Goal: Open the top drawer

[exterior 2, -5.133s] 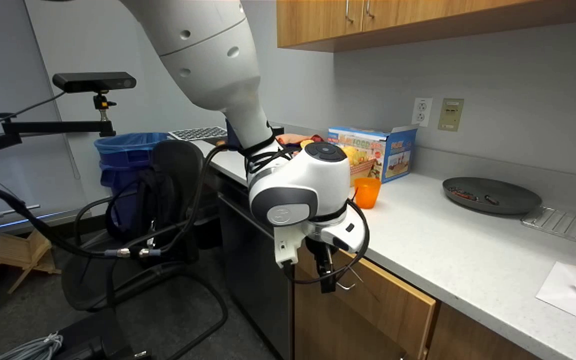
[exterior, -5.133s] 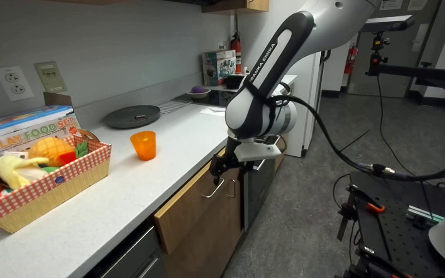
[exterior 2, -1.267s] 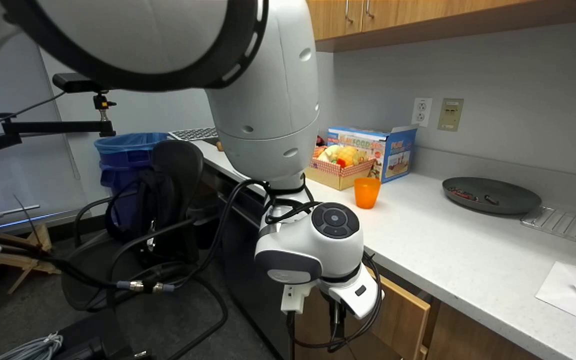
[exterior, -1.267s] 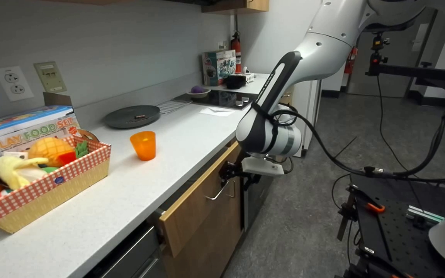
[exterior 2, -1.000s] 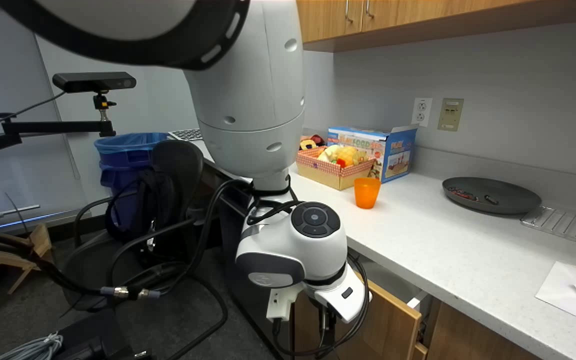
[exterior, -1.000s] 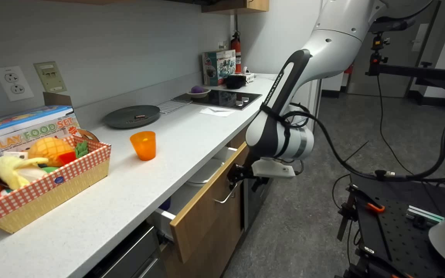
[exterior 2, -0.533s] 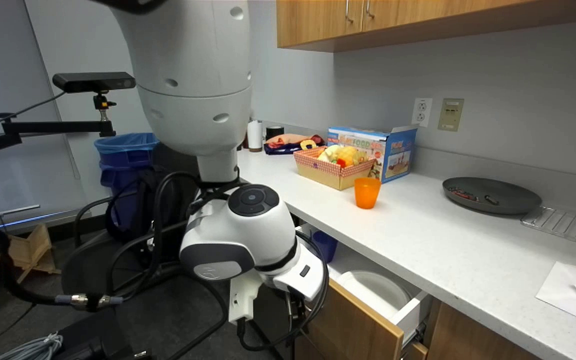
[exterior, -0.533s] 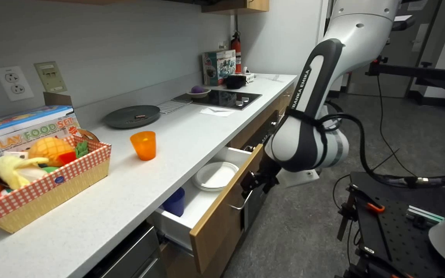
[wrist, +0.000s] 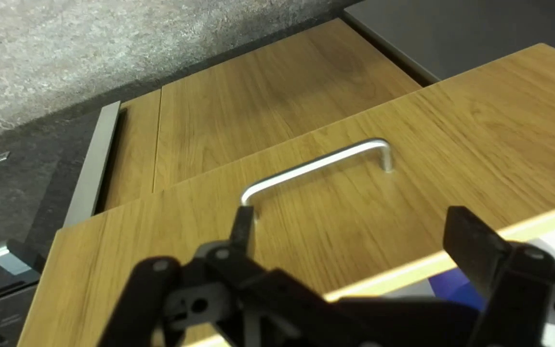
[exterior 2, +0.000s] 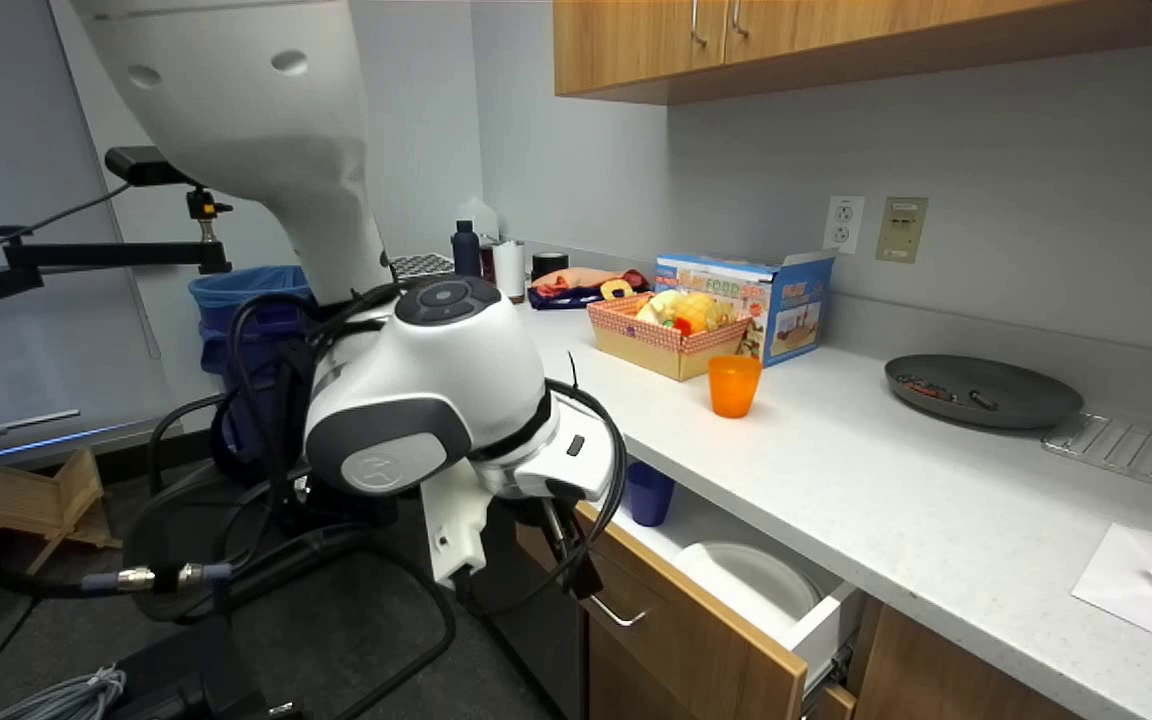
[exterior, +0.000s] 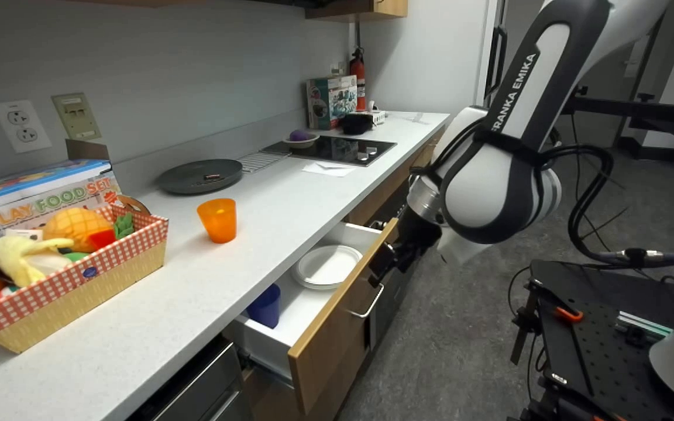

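The top drawer point(exterior: 325, 345) stands pulled well out, its white inside showing in both exterior views; its wood front also shows in an exterior view point(exterior 2: 696, 650) and the wrist view point(wrist: 427, 164). Its metal bar handle point(wrist: 313, 167) lies between and beyond the fingertips in the wrist view, with nothing closed on it. My gripper point(wrist: 352, 212) is open and empty. In an exterior view the gripper point(exterior: 377, 272) is at the drawer front, just above the handle point(exterior: 368, 305). One finger point(wrist: 243, 226) overlaps the handle's end in the wrist view; I cannot tell whether they touch.
White plates point(exterior: 326, 267) and a dark blue cup point(exterior: 265, 307) sit in the drawer. The counter point(exterior: 278, 216) overhangs behind it, with an orange cup point(exterior: 218, 220), a food basket point(exterior: 79, 286) and a dark pan point(exterior: 199, 177). A wood front point(wrist: 268, 96) lies below the drawer.
The drawer was only slightly open at first and has been pulled far out. In the last half second it has stayed still, while my gripper has come off the handle and risen.
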